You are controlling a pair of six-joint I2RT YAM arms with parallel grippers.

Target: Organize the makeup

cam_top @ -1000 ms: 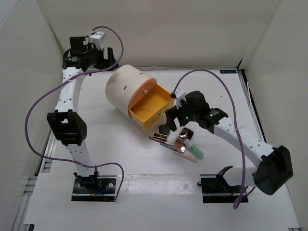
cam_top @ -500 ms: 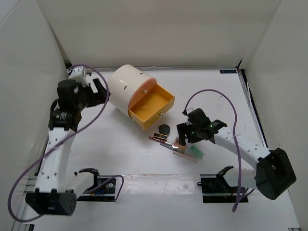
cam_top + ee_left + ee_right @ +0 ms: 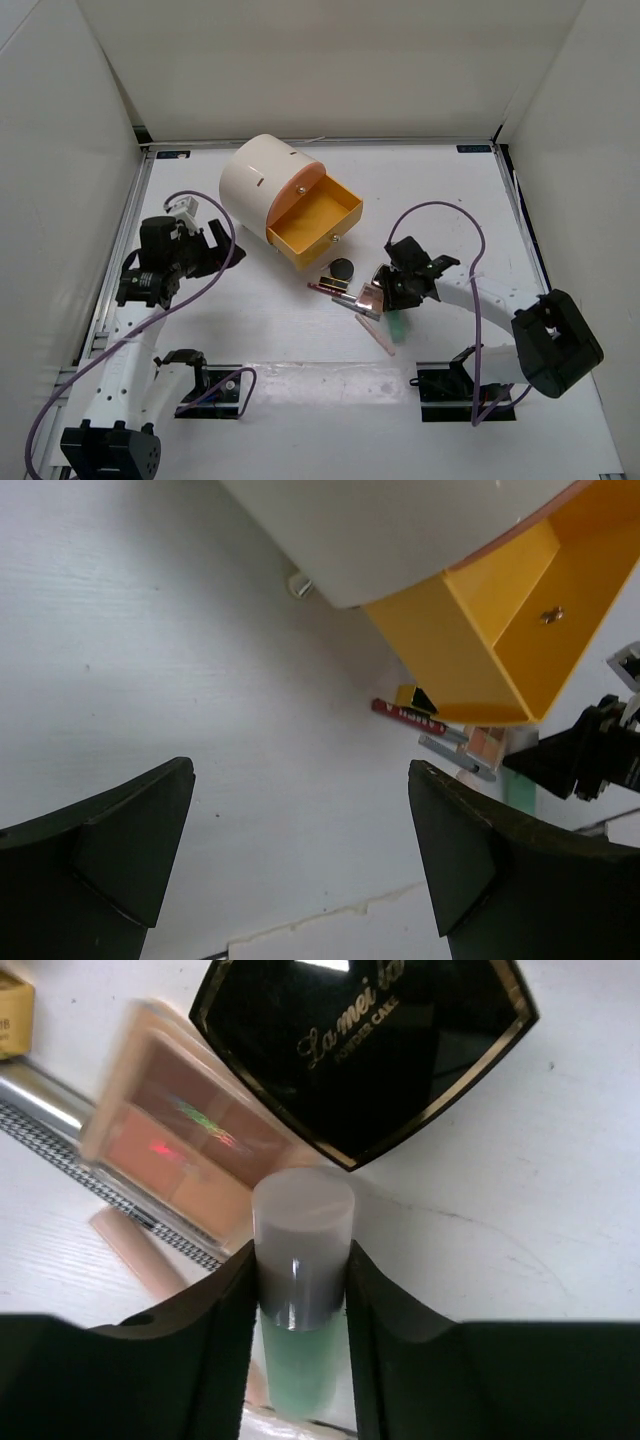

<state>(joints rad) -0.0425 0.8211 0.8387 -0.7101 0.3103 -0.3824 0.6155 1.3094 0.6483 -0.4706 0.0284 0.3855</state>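
Makeup sits in a small heap on the counter (image 3: 290, 335), just in front of the open orange drawer (image 3: 318, 212) of the cream cylinder (image 3: 258, 180), which I take to be where it all belongs. The right tool (image 3: 300, 1290) has its two fingers pressed against either side of the mint tube (image 3: 303, 1222), with the grey cap pointing out ahead. A sideways pinch like that suits a round, slippery tube. Whether the tube is off the counter yet I cannot tell. Right by the cap lie a black powder compact (image 3: 365, 1050) and an eyeshadow palette (image 3: 175, 1145), so drawing the tube out could nudge them. A round black compact (image 3: 343, 268) and thin pencils (image 3: 338, 291) lie nearer the drawer. The left tool (image 3: 300, 850) hangs wide open and empty, facing the drawer and well apart from the heap, probably to leave the right arm room.
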